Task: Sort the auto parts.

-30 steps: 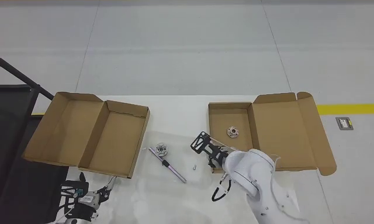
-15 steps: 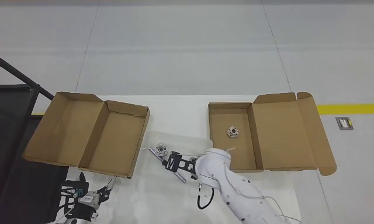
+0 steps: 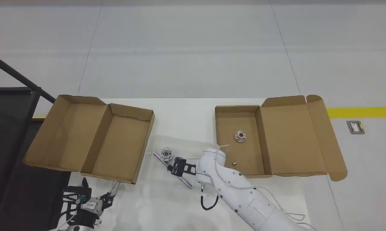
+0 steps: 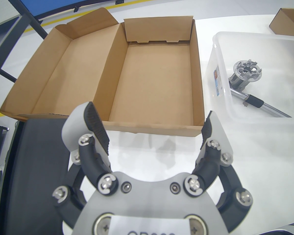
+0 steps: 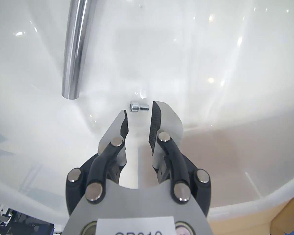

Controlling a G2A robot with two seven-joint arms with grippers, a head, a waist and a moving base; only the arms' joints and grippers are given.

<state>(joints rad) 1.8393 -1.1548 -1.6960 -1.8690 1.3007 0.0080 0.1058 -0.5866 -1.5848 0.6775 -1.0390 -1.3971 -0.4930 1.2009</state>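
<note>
Both open: R gripper (image 5: pixel 139 108) narrowly, tips at bolt (image 5: pixel 134 106), rod (image 5: pixel 72 57) end near; L gripper (image 4: pixel 149 111) wide, before box (image 4: pixel 152 129) edge.

Brown cardboard box (image 4: pixel 149 79); silver bolt (image 5: pixel 138 106); chrome rod (image 5: pixel 73 37) (mirror-bright); translucent white bin (image 4: pixel 250 34); right pincer (image 5: pixel 139 113) pads (image 5: pixel 153 123) black, ribbed.

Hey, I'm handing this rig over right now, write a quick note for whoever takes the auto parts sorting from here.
Left tool: open, holding nothing, hanging at the near wall of the left cardboard box.
Right tool: open, down inside the clear bin, tips just short of a small screw, not gripping it.
The bin also holds a metal rod and a flanged hub.
Done: one round part lies in the right cardboard box.
Left: screw, rod and hub to be sorted into the boxes.
</note>
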